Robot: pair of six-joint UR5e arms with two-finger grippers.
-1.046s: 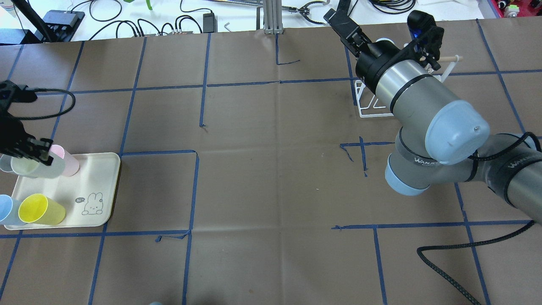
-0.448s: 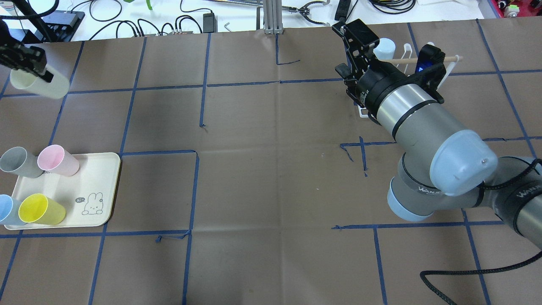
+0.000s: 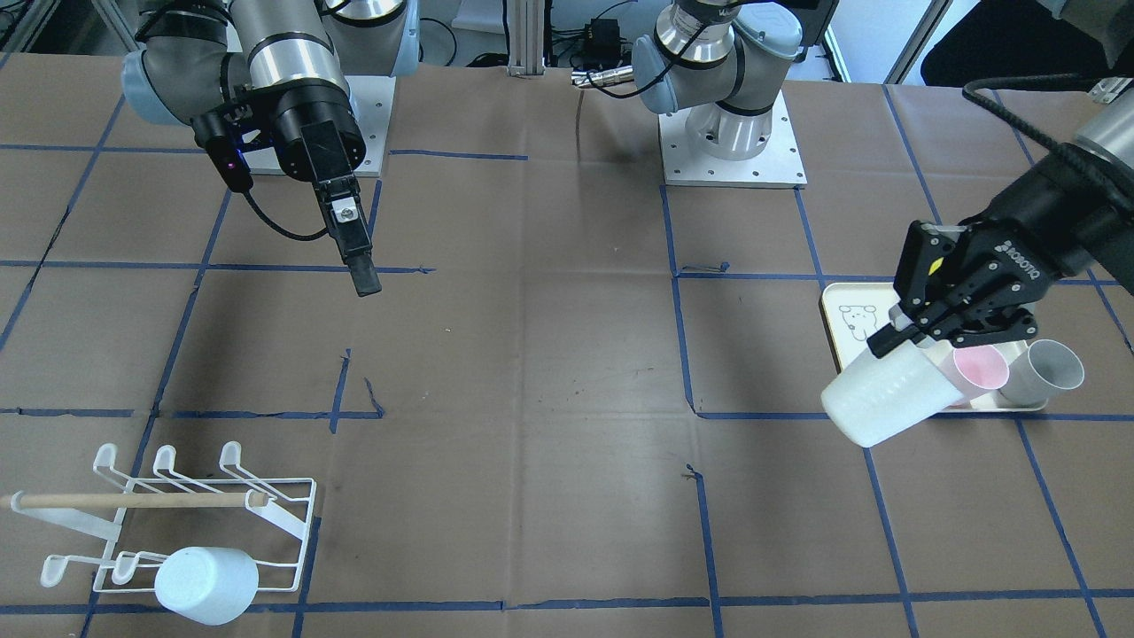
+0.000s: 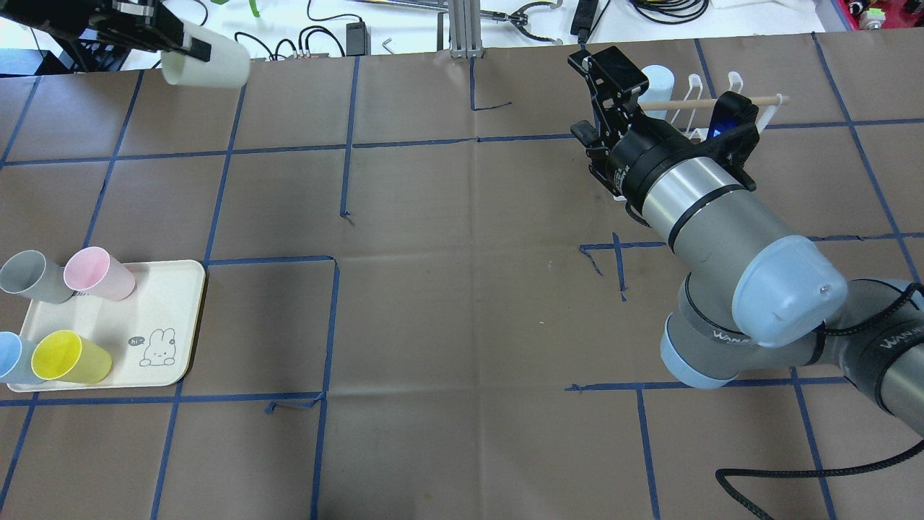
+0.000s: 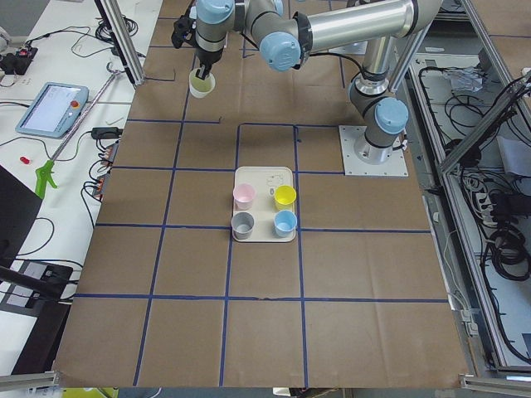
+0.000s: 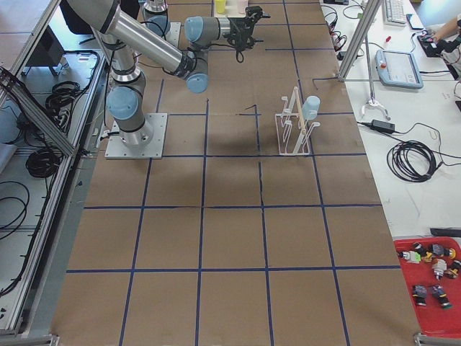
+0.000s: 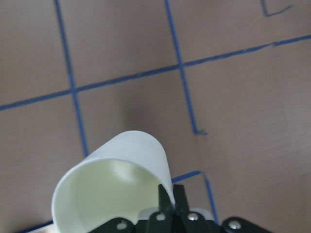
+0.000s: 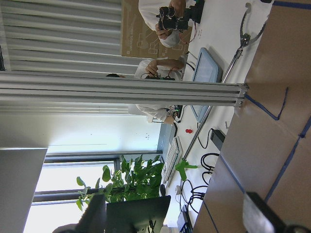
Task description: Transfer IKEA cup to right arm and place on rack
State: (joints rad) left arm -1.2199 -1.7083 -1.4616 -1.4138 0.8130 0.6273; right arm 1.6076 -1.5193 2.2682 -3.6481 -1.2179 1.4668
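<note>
While the pale cream cup [image 4: 213, 65] hangs tilted high over the table's left side, pinched at its rim by my left gripper [image 4: 189, 48], I see the right gripper [image 4: 600, 101] spread wide and empty (raised, apart from the white wire rack [image 3: 283, 518], which carries a pale blue cup [image 3: 208, 580]).

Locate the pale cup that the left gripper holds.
Overhead view, top left: the pale cup is clamped in the left gripper, aloft near the table's far edge, beyond the tray.
</note>
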